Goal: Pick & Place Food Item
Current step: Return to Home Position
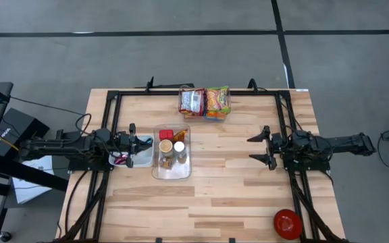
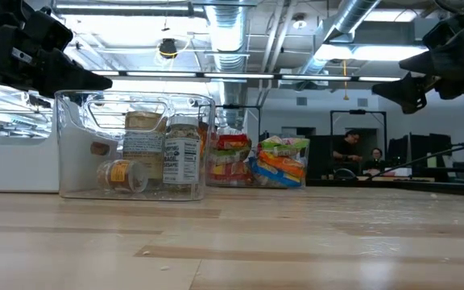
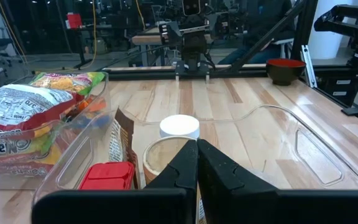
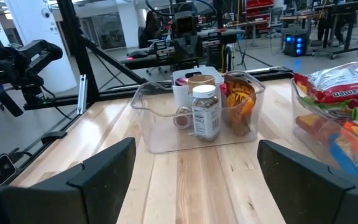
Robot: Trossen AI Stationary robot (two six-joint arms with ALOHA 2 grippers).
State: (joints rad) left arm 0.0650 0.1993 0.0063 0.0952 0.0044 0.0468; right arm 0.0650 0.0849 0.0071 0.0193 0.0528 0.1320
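Note:
A clear bin (image 1: 171, 169) stands at the table's middle and holds a spice jar (image 4: 205, 111), a red-lidded tub (image 3: 107, 175), a white-lidded jar (image 3: 179, 126) and a brown pouch (image 4: 240, 107). A second clear bin (image 1: 204, 101) at the far edge holds colourful ramen and snack packets (image 3: 23, 118). My left gripper (image 1: 142, 142) is shut and empty. It hovers just left of the middle bin, above its rim (image 3: 197, 144). My right gripper (image 1: 252, 148) is open and empty. It is raised to the right of the bin and faces it (image 4: 196, 144).
A red bowl (image 1: 288, 223) sits near the table's front right corner. A white bin with a pink item (image 1: 123, 159) in it stands on the table under my left gripper. A black frame (image 1: 198, 92) runs along the far and side edges. Bare wood lies between the middle bin and my right gripper.

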